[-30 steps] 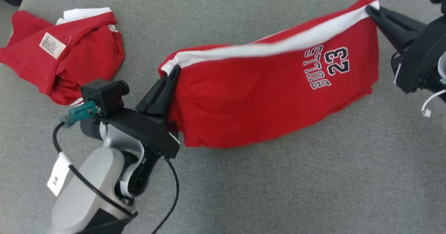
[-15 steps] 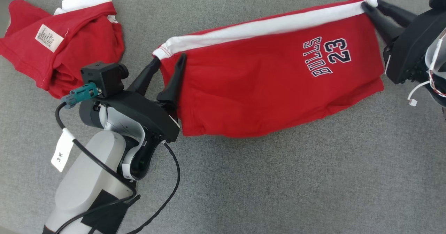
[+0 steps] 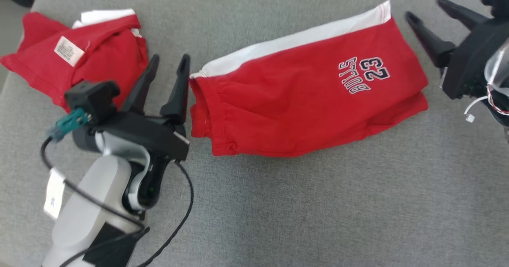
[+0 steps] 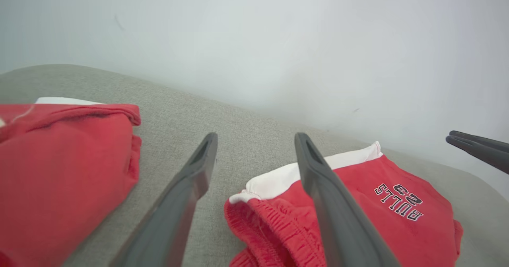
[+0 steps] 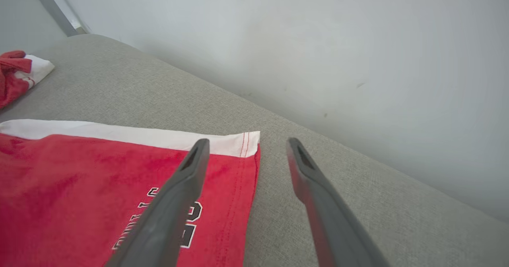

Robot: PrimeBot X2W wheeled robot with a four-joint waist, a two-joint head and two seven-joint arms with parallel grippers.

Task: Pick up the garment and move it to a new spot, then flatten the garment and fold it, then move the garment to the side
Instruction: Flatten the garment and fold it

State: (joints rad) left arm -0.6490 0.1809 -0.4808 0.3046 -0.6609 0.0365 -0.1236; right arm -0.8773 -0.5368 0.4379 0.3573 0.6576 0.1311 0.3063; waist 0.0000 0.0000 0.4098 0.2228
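Observation:
The garment (image 3: 294, 104) is a pair of red shorts with a white side stripe and "BULLS 23" lettering, lying folded in half on the grey fabric surface. My left gripper (image 3: 169, 58) stands open just left of its waistband end, apart from the cloth. In the left wrist view the gripper (image 4: 256, 140) has its right finger over the garment (image 4: 401, 227). My right gripper (image 3: 425, 8) is open beyond the garment's far right corner, holding nothing. In the right wrist view the gripper (image 5: 247, 144) straddles the hem edge of the garment (image 5: 79, 171).
A second red garment (image 3: 107, 56) with a white label lies crumpled at the back left, close behind my left gripper, and also shows as the second red garment (image 4: 59, 171). A pale wall (image 5: 318, 40) borders the far edge of the grey surface (image 3: 318, 203).
Both grippers have opened and let go of the garment's two ends. The shorts have dropped flat onto the surface, and both grippers have drawn away from them. The camera has shifted a little.

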